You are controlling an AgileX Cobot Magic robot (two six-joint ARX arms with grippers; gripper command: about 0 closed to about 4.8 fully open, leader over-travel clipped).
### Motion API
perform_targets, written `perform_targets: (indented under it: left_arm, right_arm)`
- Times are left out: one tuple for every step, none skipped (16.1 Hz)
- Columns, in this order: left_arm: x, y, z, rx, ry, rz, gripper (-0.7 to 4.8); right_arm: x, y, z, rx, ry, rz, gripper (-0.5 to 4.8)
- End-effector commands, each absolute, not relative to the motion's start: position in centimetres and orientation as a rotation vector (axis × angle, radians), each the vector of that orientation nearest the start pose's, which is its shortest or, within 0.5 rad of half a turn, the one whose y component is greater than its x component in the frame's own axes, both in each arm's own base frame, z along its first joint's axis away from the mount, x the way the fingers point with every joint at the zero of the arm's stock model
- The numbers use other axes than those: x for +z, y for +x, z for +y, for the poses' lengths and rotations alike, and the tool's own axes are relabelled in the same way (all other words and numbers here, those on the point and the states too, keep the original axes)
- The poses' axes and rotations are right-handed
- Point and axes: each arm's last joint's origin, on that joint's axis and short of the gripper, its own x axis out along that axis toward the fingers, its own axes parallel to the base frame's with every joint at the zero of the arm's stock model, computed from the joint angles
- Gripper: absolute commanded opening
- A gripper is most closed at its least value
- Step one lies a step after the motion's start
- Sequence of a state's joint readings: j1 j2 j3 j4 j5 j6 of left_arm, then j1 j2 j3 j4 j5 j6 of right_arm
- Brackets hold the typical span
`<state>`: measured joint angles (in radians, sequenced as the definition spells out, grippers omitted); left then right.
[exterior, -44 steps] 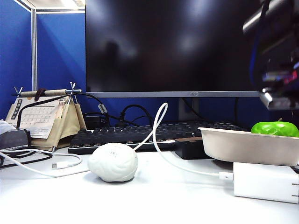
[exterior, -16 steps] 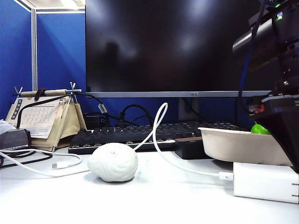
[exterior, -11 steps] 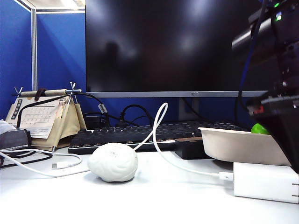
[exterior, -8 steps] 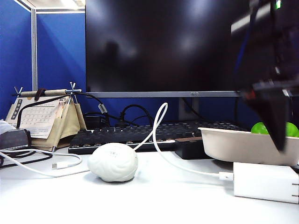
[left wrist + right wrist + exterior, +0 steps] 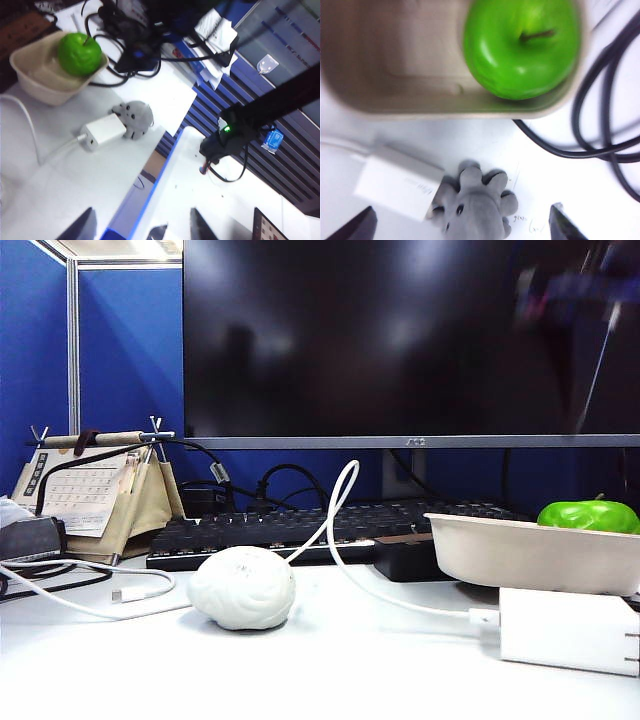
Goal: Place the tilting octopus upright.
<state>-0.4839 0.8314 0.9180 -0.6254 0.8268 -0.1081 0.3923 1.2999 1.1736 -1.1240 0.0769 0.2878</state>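
Note:
The light-gray plush octopus (image 5: 476, 209) stands upright on the white table, its side against a white charger block (image 5: 395, 187) and its tentacles spread around its head. My right gripper (image 5: 462, 215) hangs open above it, one finger on each side, touching nothing. In the left wrist view the octopus (image 5: 134, 117) is small and far off beside the charger (image 5: 102, 131). My left gripper (image 5: 142, 220) is open and empty, high over the table's blue edge. The exterior view hides the octopus; only a blur of the right arm (image 5: 585, 290) shows at the top right.
A beige bowl (image 5: 375, 102) holding a green apple (image 5: 520, 45) stands just past the octopus, with black cables (image 5: 600, 130) beside it. The exterior view has a white brain-shaped ball (image 5: 242, 587), a white cable (image 5: 340, 540), a keyboard (image 5: 300, 525), the monitor and a desk calendar (image 5: 95, 495).
The right arm has lifted out of the right side of the exterior view to a blur at the top, uncovering the apple and bowl. Nothing on the table moved.

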Motion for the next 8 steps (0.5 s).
perform_targets:
  left_arm:
    - [33.9, 12.9, -9.2, -1.259, -0.179, 0.592, 2.46]
    - [33.9, 12.8, -9.1, -1.259, -0.179, 0.591, 2.46]
    - [33.9, 12.7, -9.1, -1.263, -0.18, 0.588, 2.46]
    - [34.0, 12.6, -9.0, -1.262, -0.182, 0.59, 2.46]
    - [34.0, 12.3, -8.9, -1.261, -0.186, 0.595, 2.46]
    - [34.0, 12.1, -8.8, -1.258, -0.187, 0.6, 2.46]
    - [34.0, 12.0, -8.7, -1.259, -0.187, 0.602, 2.46]
    - [34.0, 11.8, -8.6, -1.259, -0.188, 0.605, 2.46]
  right_arm:
    - [32.0, 18.8, 7.8, 0.157, 0.005, 1.144, 4.39]
    - [33.5, 16.6, 7.1, 0.216, 0.044, 1.093, 4.12]
    - [34.1, 15.4, 6.7, 0.241, 0.057, 1.076, 4.01]
    - [34.5, 14.2, 6.3, 0.255, 0.059, 1.068, 3.88]
    - [35.1, 12.0, 5.7, 0.274, 0.053, 1.062, 3.57]
    - [35.4, 10.5, 5.2, 0.296, 0.05, 1.05, 3.42]
    - [35.7, 9.2, 4.8, 0.326, 0.059, 1.032, 3.03]
    - [36.2, 7.6, 4.3, 0.398, 0.097, 0.993, 2.49]
